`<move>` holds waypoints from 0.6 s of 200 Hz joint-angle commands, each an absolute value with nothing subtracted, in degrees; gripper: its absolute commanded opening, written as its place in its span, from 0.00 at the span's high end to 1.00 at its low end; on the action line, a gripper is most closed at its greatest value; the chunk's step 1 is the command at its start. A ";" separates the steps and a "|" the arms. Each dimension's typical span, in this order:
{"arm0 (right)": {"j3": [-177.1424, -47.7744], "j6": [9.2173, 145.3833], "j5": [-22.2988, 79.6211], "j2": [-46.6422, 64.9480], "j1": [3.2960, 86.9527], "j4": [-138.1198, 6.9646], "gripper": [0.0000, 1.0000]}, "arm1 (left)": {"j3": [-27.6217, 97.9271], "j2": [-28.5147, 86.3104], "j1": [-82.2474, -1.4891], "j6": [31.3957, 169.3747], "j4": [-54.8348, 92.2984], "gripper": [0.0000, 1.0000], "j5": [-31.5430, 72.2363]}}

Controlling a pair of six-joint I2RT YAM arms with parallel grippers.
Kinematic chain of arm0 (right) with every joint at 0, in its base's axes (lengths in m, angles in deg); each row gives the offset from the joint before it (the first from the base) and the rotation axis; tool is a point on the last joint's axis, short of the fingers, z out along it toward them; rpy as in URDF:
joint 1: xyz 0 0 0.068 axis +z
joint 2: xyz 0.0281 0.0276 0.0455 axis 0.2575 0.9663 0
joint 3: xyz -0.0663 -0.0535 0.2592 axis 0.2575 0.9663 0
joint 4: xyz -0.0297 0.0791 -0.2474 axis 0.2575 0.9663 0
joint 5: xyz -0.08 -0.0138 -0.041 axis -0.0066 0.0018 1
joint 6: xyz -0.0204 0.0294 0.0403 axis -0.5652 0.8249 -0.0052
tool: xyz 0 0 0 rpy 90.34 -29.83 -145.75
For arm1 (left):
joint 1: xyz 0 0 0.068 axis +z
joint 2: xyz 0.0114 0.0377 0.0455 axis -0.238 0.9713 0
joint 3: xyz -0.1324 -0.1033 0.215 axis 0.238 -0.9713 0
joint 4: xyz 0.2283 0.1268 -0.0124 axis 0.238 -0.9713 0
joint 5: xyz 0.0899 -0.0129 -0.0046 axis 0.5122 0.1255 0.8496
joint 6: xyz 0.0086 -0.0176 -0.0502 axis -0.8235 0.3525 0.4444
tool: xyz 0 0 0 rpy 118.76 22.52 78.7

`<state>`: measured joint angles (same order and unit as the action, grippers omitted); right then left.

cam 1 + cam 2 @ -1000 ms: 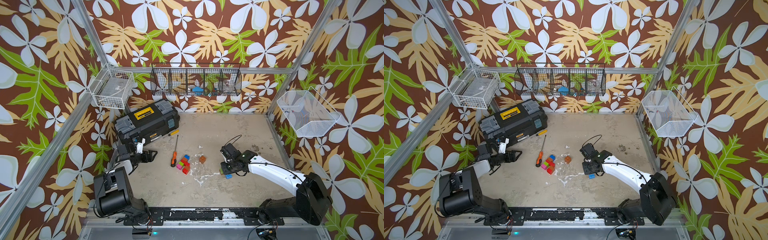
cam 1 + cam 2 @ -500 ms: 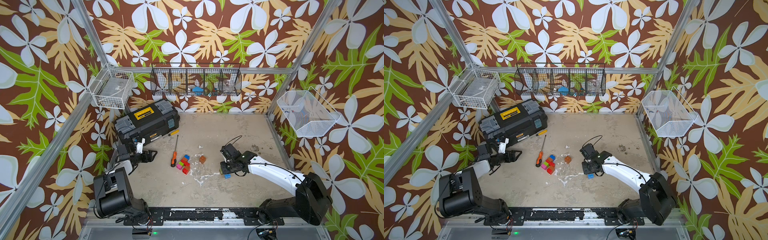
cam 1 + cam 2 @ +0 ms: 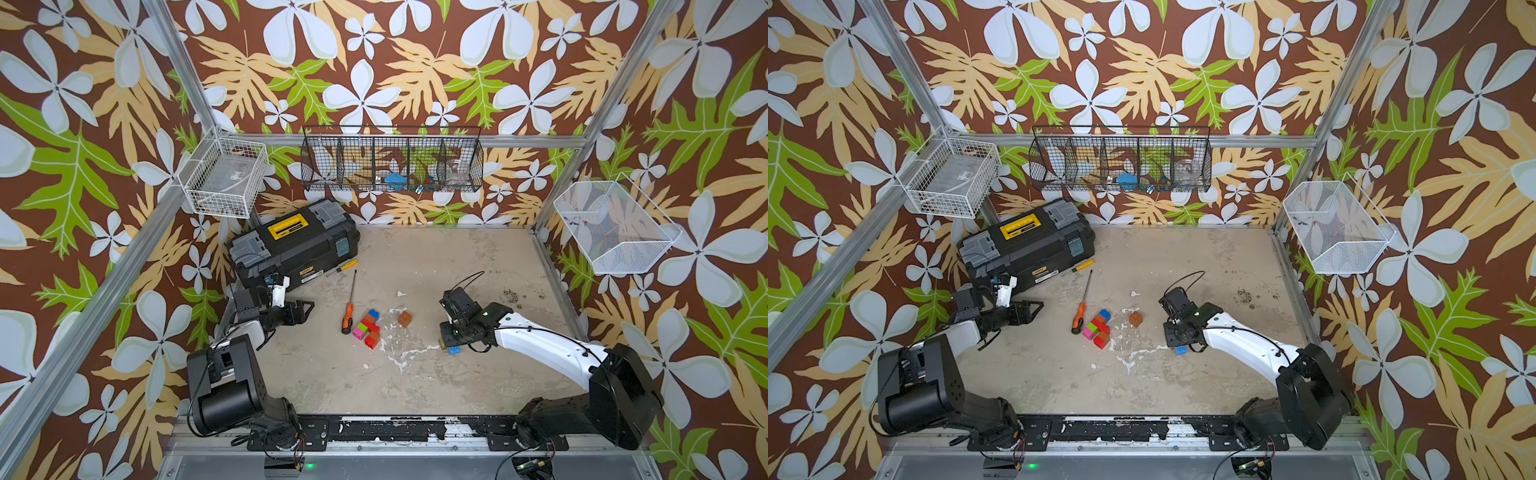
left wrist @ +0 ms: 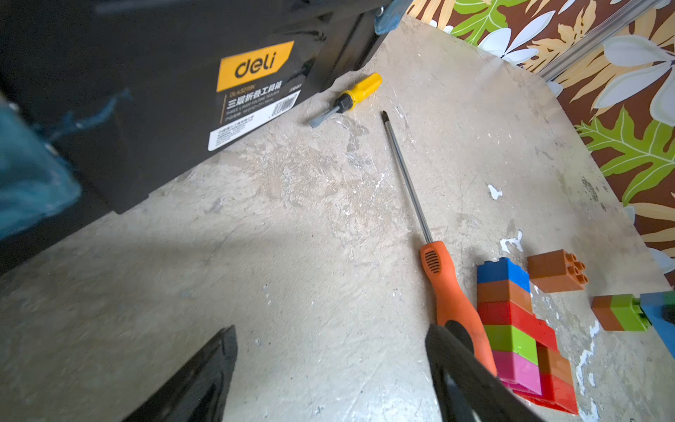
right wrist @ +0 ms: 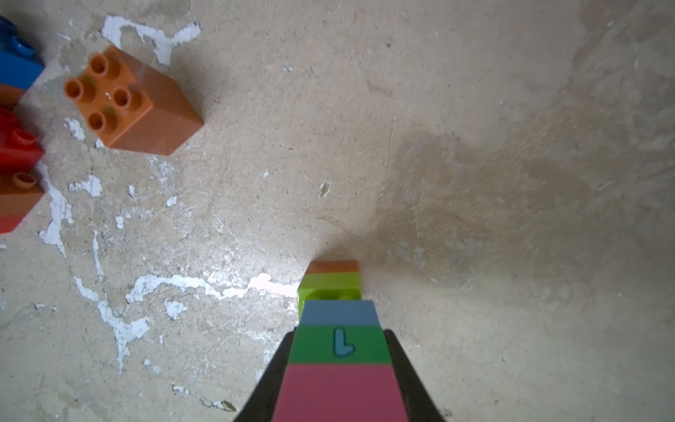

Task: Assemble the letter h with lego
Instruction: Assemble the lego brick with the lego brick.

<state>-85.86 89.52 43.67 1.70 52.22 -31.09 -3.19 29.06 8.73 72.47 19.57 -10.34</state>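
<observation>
Though clamped in right jaws, striped column (image 5: 339, 347) partly cut off; left jaws apart.

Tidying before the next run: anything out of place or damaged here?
The orange-handled screwdriver lies beside the brick cluster and the yellow-handled screwdriver by the toolbox: stray tools. The tabletop has white chipped patches.

A yellow screwdriver (image 3: 348, 265) lies just beside the black toolbox (image 3: 291, 245).

Striped pink, dark green (blue L printed on it), grey-blue, lime and orange-brown: brick column (image 5: 338, 343). Just beside orange-handled screwdriver (image 4: 447, 288): brick cluster (image 4: 518, 329) in blue, brown, red, lime, pink. Near its tip, black toolbox (image 4: 146, 73) with yellow label.
</observation>
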 commanded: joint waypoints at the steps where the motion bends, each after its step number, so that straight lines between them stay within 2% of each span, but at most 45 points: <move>1: -85.10 89.36 43.56 2.46 52.10 -30.09 0.87 | -3.23 28.99 8.91 71.83 19.22 0.15 -11.46; 120: -86.19 88.56 41.87 2.46 52.14 -27.19 0.87 | -3.06 29.17 9.00 71.83 19.21 0.15 -11.63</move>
<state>-86.25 89.19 43.01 2.13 52.02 -31.04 -3.19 29.10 8.93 72.47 19.57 -10.80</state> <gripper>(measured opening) 0.348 0.850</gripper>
